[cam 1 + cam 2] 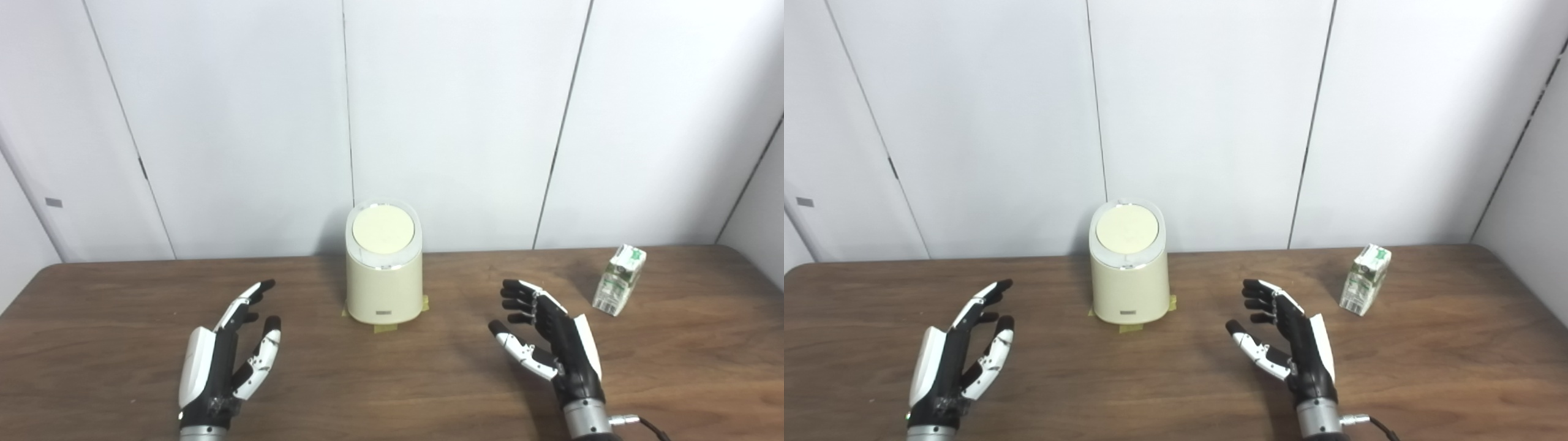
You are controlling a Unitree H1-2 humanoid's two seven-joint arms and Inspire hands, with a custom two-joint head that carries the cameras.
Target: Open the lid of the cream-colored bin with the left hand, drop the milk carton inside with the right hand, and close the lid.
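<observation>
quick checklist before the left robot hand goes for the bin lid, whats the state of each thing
1. Left robot hand free, fingers apart, holding nothing: ok.
2. Right robot hand free for the carton, fingers apart: ok.
3. Lid of the cream bin shut and nothing resting on it: ok.
4. Bin steady, tape strips at its base: ok; how firmly it holds, cannot tell.
5. Milk carton standing on the table to the right of the right robot hand, apart from the bin: ok.
6. How the lid opens: cannot tell.

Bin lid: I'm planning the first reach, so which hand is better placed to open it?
Left hand: open, free, beside the bin, lid shut. Right hand sits nearer the milk carton.
</observation>
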